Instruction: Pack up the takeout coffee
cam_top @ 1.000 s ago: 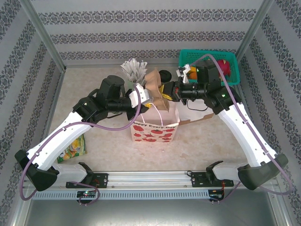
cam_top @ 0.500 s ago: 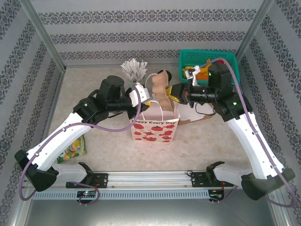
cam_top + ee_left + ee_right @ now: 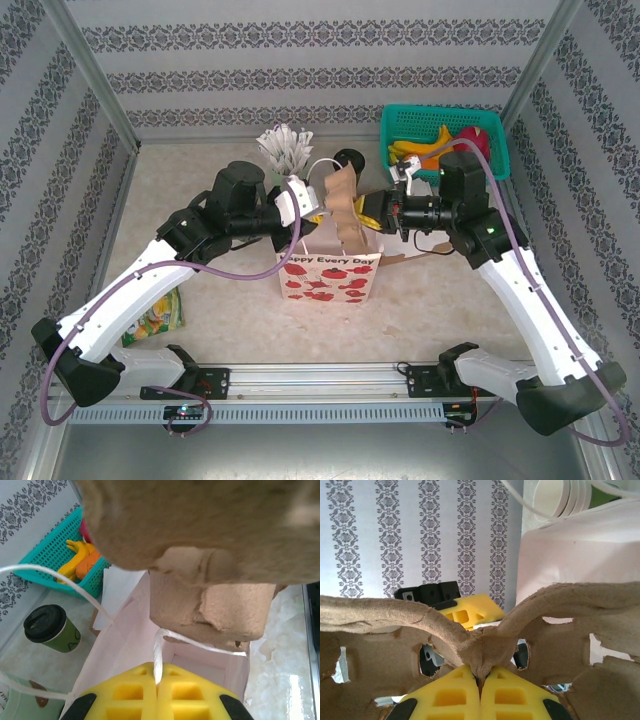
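Your takeout coffee (image 3: 50, 628) stands upright on the desk (image 3: 430, 290) behind the paper bag (image 3: 330, 275), near the teal basket (image 3: 440, 110), and neither arm is touching it. It is a small paper cup, green on the side you see, under a round black lid. Expect it to be light, thin-walled and probably full. Grip the wall just under the lid, squeeze gently and keep it level. Your left gripper (image 3: 157, 675) is clamped on the bag's white string handle (image 3: 160, 645). Your right gripper (image 3: 481, 677) is pinching the brown pulp carrier (image 3: 470, 640) above the bag's mouth.
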Controlling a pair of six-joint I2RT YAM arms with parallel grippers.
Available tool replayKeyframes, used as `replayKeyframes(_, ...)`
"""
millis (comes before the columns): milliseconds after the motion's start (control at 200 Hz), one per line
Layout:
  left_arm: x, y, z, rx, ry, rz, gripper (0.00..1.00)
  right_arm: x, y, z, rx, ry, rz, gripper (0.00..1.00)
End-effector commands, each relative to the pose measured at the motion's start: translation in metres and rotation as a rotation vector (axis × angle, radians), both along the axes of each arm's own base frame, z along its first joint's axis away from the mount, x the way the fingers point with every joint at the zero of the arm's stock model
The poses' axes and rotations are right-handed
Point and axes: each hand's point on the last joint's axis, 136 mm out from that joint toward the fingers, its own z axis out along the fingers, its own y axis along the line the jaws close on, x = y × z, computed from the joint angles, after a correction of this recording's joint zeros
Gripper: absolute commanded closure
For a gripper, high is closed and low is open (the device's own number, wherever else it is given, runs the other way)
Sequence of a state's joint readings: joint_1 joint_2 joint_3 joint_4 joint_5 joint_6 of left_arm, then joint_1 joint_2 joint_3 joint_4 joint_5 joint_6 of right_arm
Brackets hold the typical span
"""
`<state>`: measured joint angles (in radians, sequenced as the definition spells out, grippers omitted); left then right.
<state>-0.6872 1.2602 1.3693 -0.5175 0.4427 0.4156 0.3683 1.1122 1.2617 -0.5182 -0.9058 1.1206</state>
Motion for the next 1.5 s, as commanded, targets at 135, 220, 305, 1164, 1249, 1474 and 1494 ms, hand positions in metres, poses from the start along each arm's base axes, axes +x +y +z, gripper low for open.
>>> replayKeyframes(135,-0.021,-0.004,0.015,-0.055,-0.069,-0.100,1.00,0.015,0.001,-0.018,-0.009,0.023,-0.021,1.00)
replayKeyframes(220,-0.027,-0.004,0.017,-0.071,-0.088,-0.125,1.00,0.019,0.000,-0.026,-0.028,0.037,-0.035,1.00)
replayKeyframes(305,-0.030,-0.001,0.018,-0.076,-0.113,-0.132,1.00,0.020,-0.002,-0.032,-0.041,0.047,-0.042,1.00)
replayKeyframes(1164,-0.055,-0.017,0.028,-0.091,-0.159,-0.259,1.00,0.028,-0.015,-0.101,-0.462,0.071,-0.164,1.00)
replayKeyframes(1249,-0.054,-0.018,0.030,-0.095,-0.160,-0.252,1.00,0.027,-0.016,-0.102,-0.507,0.055,-0.173,1.00)
replayKeyframes(1474,-0.063,-0.024,0.034,-0.123,-0.148,-0.289,1.00,0.027,-0.017,-0.117,-0.610,0.051,-0.195,1.00)
replayKeyframes(1494,-0.064,-0.025,0.033,-0.122,-0.145,-0.293,1.00,0.028,-0.016,-0.118,-0.621,0.050,-0.196,1.00)
